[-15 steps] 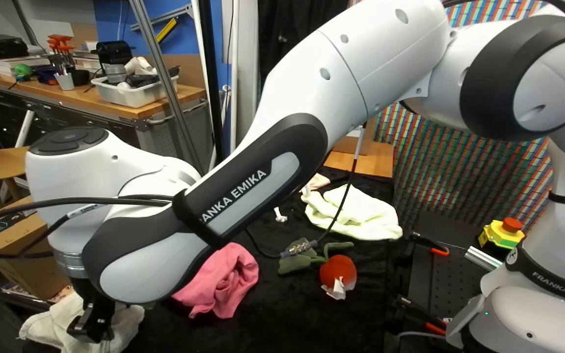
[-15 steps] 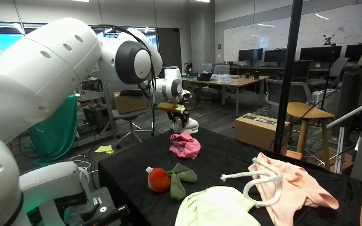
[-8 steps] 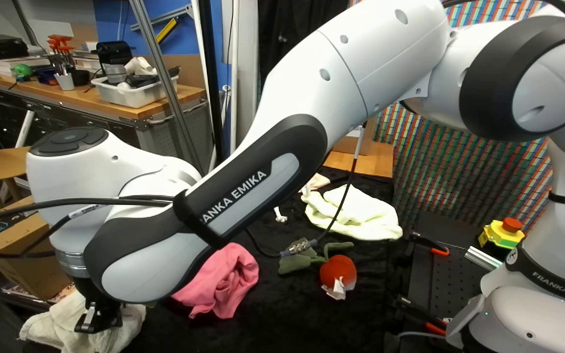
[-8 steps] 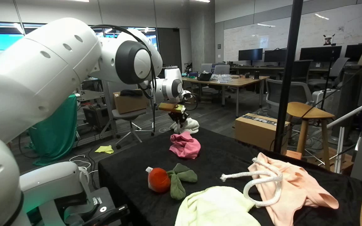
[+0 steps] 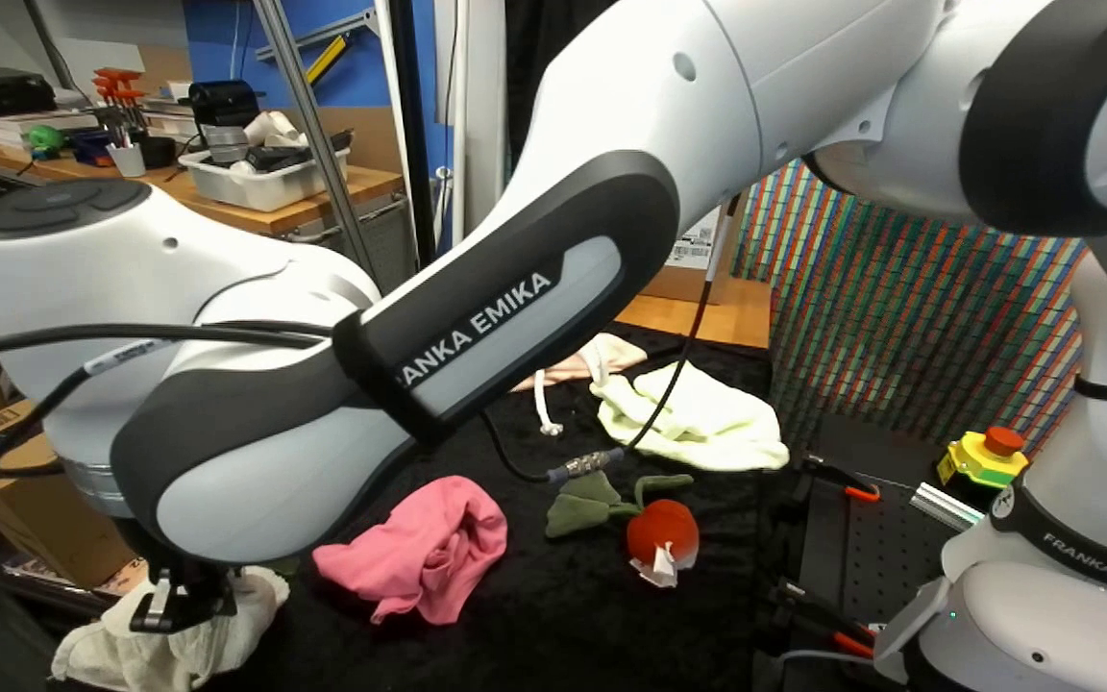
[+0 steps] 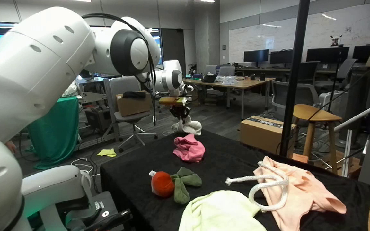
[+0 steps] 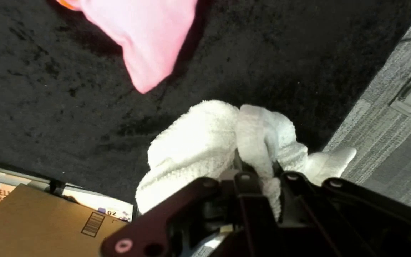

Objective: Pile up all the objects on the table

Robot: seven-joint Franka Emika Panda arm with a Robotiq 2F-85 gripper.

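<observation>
A fold of the white cloth [image 7: 198,142] is pinched between the fingers of my gripper [image 7: 257,164] in the wrist view. The cloth [image 6: 190,127] rises to a peak under the gripper [image 6: 182,120] at the far corner of the black table [image 6: 133,160]. Close by lies the crumpled pink cloth [image 5: 429,553], apart from the gripper. A red round item [image 6: 162,183] with a white tag and dark green leaf-like cloth pieces [image 6: 181,190] rests farther along. Nearer that camera are a pale yellow-green cloth [image 6: 220,211] and a peach cloth [image 6: 303,186] with white rope [image 6: 242,179] across it.
Beyond the table's side stand a cardboard box [image 6: 262,133], a wooden stool [image 6: 316,112] and a black pole [image 6: 294,80]. Orange-tipped clamps [image 5: 861,493] and a red stop button [image 5: 1002,440] sit beside the robot base.
The fingers have closed on the white cloth over the last second. My arm has then risen a little, drawing the cloth up into a peak. The other things lie unmoved.
</observation>
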